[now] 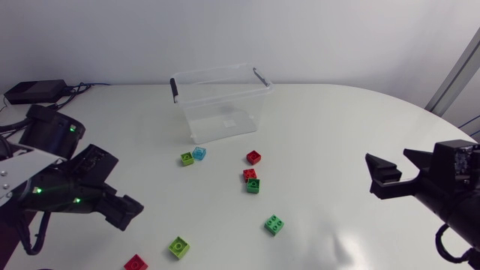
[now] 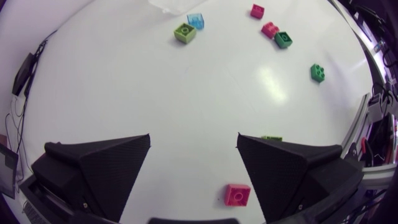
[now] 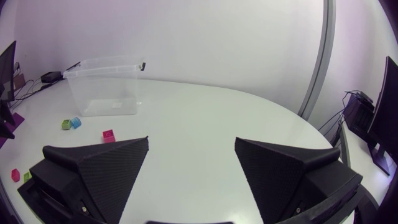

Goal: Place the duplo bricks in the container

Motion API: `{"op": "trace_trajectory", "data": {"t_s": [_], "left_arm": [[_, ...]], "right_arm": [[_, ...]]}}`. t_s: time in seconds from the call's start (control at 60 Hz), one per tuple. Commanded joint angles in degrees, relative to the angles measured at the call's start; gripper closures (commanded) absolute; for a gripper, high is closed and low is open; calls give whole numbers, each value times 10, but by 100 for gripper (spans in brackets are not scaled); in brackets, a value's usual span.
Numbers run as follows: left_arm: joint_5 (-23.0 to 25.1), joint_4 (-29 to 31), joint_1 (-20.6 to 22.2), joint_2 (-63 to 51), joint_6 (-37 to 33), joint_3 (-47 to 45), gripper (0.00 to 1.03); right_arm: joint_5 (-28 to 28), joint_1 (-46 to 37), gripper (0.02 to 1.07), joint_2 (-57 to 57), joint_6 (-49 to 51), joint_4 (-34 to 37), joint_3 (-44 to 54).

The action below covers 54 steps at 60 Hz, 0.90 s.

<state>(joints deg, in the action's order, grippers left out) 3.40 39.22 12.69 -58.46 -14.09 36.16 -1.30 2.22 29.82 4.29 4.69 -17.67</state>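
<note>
While both arms hang low at the sides of the white surface, the clear container stands upright and open-topped near its far edge, and all eight duplo bricks lie on the surface outside it.

Just in front of the container a lime brick and a pale blue brick sit side by side, touching or very nearly so. A red brick lies apart to their right. Nearer the middle, a second red brick sits against a dark green brick. Another green brick lies alone, closer to the near edge.

The left pincer is spread wide and holds nothing. It hovers over the near left part of the surface. A pink-red brick lies beneath it, between the fingers and closer to one of them, touching neither as far as I can tell. A second lime brick peeks out just past the tip of that same finger.

The right pincer is also spread wide and holds nothing. It hangs over the right side of the surface, well apart from every brick, and faces across toward the container.
</note>
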Motion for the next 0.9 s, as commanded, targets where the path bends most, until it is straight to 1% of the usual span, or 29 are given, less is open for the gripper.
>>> {"op": "trace_trajectory", "data": {"t_s": [0.0, 0.2, 0.283, 0.45, 0.567, 0.65, 0.717, 0.733, 0.767, 0.883], "left_arm": [[9, 25, 9, -19, -29, 11, 6], [11, 98, 46, -72, -49, 8, 5], [14, 108, 52, -90, -48, 8, 5], [17, 115, 82, -147, -39, 0, 6], [21, 133, 92, -180, -34, 7, 8], [23, 145, 110, -203, -30, 13, 8], [22, 155, 110, -222, -27, 23, 8], [22, 173, 105, -244, -29, 36, 9], [22, 181, 105, -256, -27, 41, 9], [22, 185, 103, -297, -11, 58, 10]], "right_arm": [[2, 5, 7, 30, 1, 11, -23], [2, 23, 7, 96, -13, 31, -54], [2, 37, 7, 119, -21, 37, -63], [8, 68, 7, 158, -21, 53, -77], [6, 75, 7, 198, -22, 95, -112], [4, 77, 7, 232, -22, 135, -139], [-4, 81, 7, 251, -22, 148, -146], [-5, 82, 7, 259, -22, 151, -147], [-5, 85, 7, 266, -22, 152, -148], [-6, 103, 7, 285, -26, 151, -150]]}}
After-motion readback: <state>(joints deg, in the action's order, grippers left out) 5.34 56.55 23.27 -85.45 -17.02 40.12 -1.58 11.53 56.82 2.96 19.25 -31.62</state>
